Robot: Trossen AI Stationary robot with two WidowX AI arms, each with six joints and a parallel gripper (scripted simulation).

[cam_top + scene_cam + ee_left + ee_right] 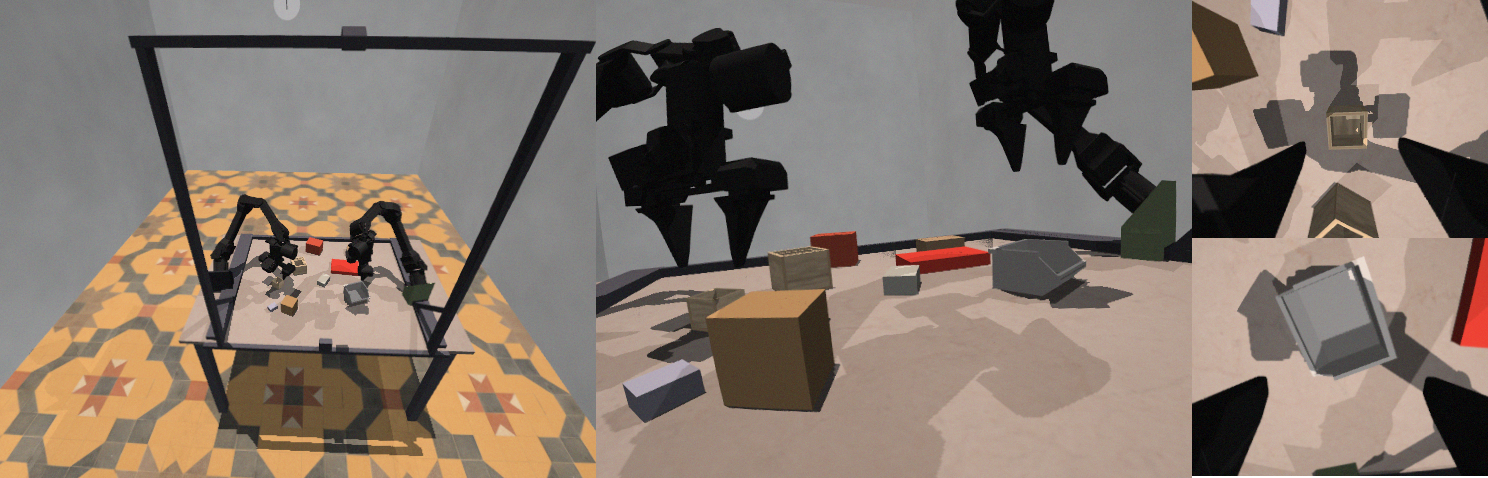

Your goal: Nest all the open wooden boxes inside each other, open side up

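Note:
A small open wooden box [276, 283] [699, 312] [1347, 147] stands open side up on the table. A larger wooden box [300, 269] [807, 272] [1353, 204] stands open side up behind it. Its top shows more than one rim line, so another box seems to sit inside; details are unclear. My left gripper [711, 265] [1351, 144] is open, empty, and hangs above the small box. My right gripper [1039, 166] [1347, 385] is open and empty, high above the table near the grey bin. A tan wooden piece [941, 243] lies behind the red slab; whether it is an open box is unclear.
An orange-brown block [289, 305] [761, 360] and a lavender block [272, 307] [666, 387] stand in front. A pale block [901, 281], a red slab [344, 267] [946, 259], a red block [314, 246] and a tilted grey bin [356, 294] [1026, 270] [1337, 308] also lie around.

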